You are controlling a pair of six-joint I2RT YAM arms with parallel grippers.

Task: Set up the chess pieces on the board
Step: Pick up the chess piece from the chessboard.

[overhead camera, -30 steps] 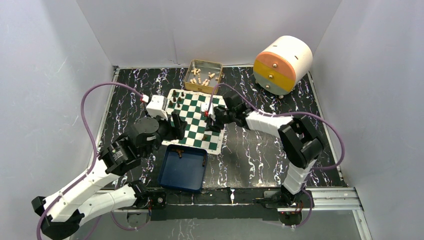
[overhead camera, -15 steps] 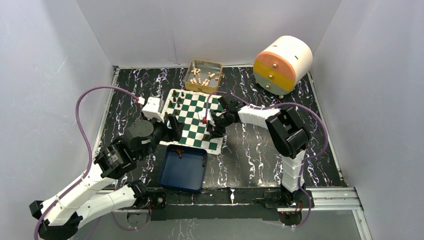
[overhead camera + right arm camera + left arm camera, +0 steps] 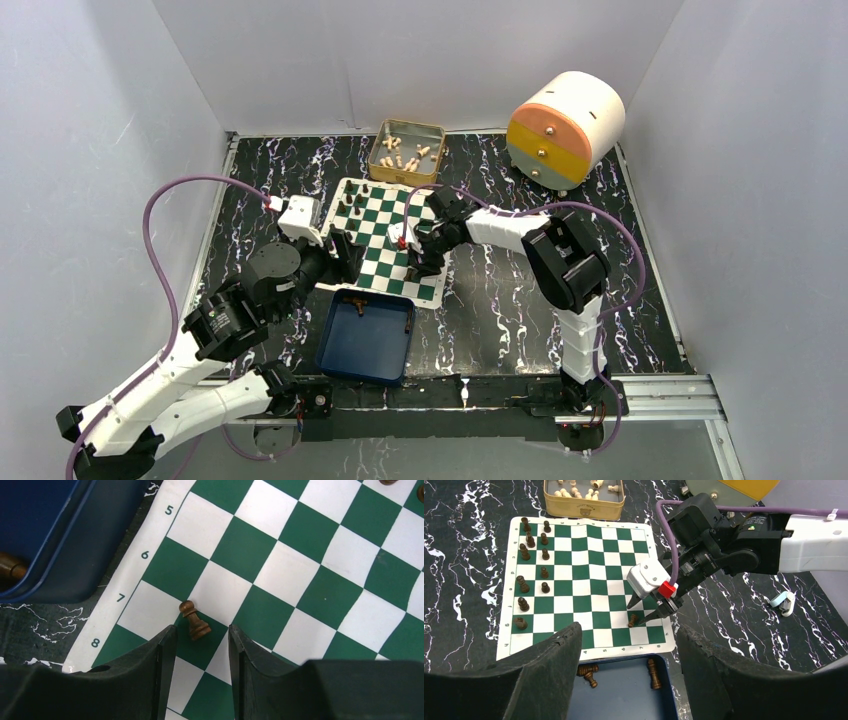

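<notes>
Black marbled tabletop (image 3: 500,300), green-and-white checkered chess mat (image 3: 385,235): right gripper (image 3: 201,631) is parted narrowly, a tiny dark-brown wooden pawn (image 3: 195,621) in its mouth, touching neither finger, toward the mat's five o'clock corner. Left gripper (image 3: 629,630) gapes wide.

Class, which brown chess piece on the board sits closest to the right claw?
The lone pawn between the right claw fingers; the other pieces stand in rows along the opposite side of the board.
</notes>
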